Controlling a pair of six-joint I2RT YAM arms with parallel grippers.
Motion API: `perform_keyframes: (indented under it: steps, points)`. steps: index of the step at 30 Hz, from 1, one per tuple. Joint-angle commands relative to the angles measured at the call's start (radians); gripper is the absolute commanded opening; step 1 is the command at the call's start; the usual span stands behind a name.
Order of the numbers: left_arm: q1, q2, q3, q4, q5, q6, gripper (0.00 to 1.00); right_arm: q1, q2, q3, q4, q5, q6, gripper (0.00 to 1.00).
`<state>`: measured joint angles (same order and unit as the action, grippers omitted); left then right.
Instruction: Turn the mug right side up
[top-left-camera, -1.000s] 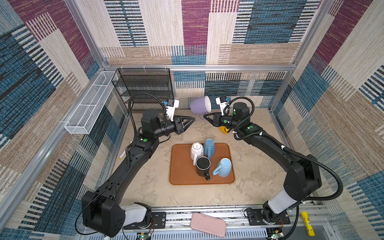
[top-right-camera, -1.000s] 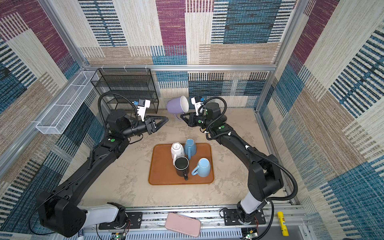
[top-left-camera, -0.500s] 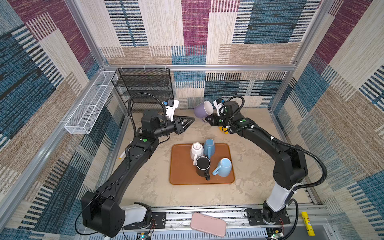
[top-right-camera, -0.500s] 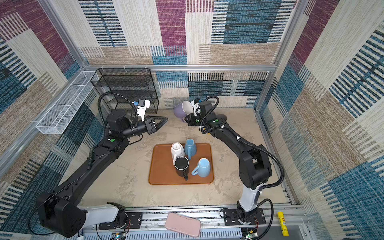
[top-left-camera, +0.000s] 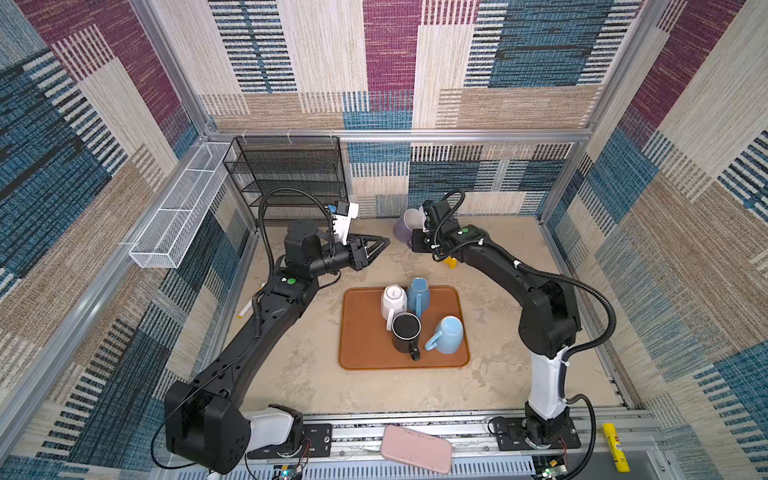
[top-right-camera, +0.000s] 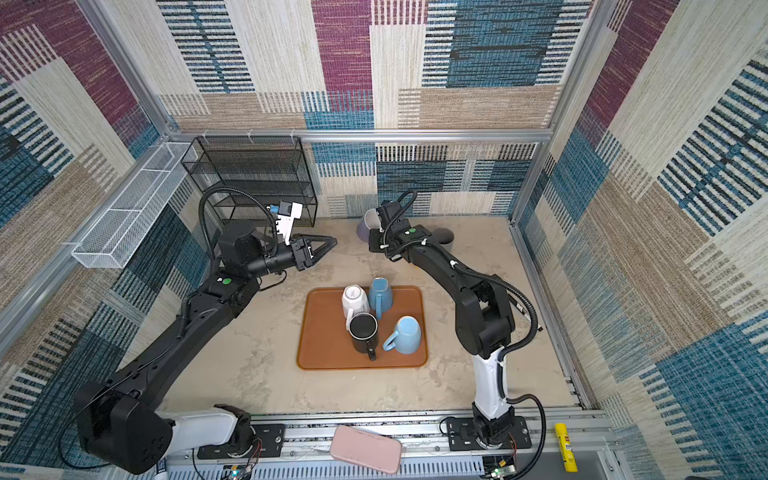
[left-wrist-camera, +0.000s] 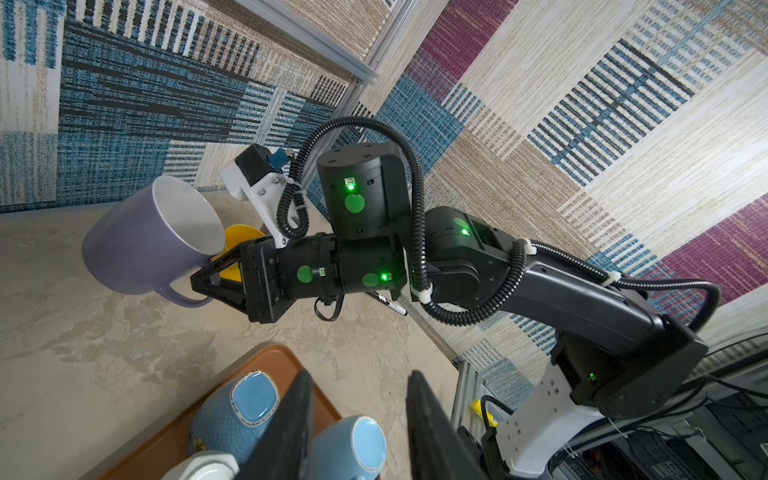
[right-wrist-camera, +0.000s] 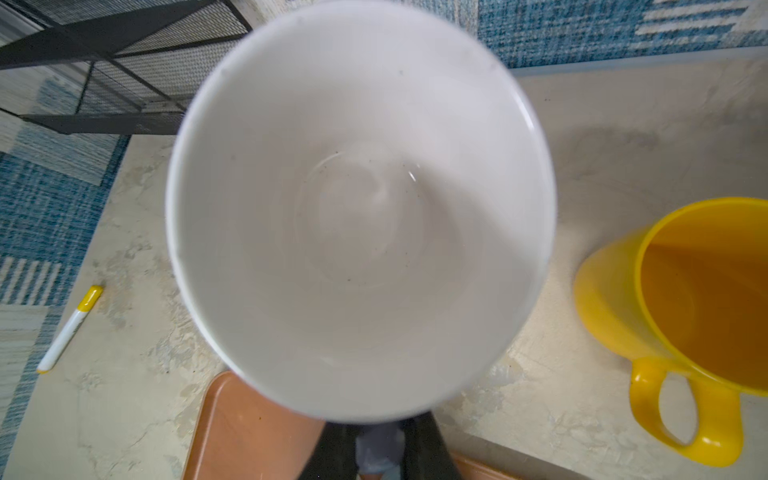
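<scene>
The purple mug (top-left-camera: 402, 227) with a white inside hangs tilted above the table near the back wall, also seen in a top view (top-right-camera: 364, 226). My right gripper (left-wrist-camera: 199, 283) is shut on its handle, and its mouth (right-wrist-camera: 357, 208) faces up toward the right wrist camera. In the right wrist view the gripper (right-wrist-camera: 380, 449) shows only as two dark fingers with purple handle between them. My left gripper (top-left-camera: 384, 243) hovers to the left of the mug, open and holding nothing; the left wrist view shows the gripper (left-wrist-camera: 357, 415) over the tray.
An orange tray (top-left-camera: 361, 336) holds a white mug (top-left-camera: 392, 297), a blue mug (top-left-camera: 417, 293), a black mug (top-left-camera: 406, 332) and a light blue mug (top-left-camera: 446, 334). A yellow mug (right-wrist-camera: 685, 291) stands beside the purple one. A black wire rack (top-left-camera: 291, 178) and a marker (top-left-camera: 246, 307) are at the left.
My right arm has folded in and turned the purple mug from mouth sideways to mouth upward, lowering it well down. The left arm has not moved.
</scene>
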<state>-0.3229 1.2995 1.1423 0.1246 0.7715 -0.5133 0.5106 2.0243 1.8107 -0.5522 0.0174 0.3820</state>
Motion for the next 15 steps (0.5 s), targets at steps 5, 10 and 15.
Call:
perform_keyframes:
  steps: [5,10,15]
  points:
    - [0.000,0.000,-0.020,0.080,0.058,-0.017,0.34,0.025,0.100,0.144,-0.104,0.213,0.027,0.00]
    - [0.001,0.004,-0.041,0.131,0.073,-0.049,0.34,0.028,0.156,0.217,-0.176,0.273,0.031,0.00]
    - [0.000,0.008,-0.039,0.132,0.080,-0.050,0.34,0.030,0.193,0.248,-0.211,0.294,0.028,0.00]
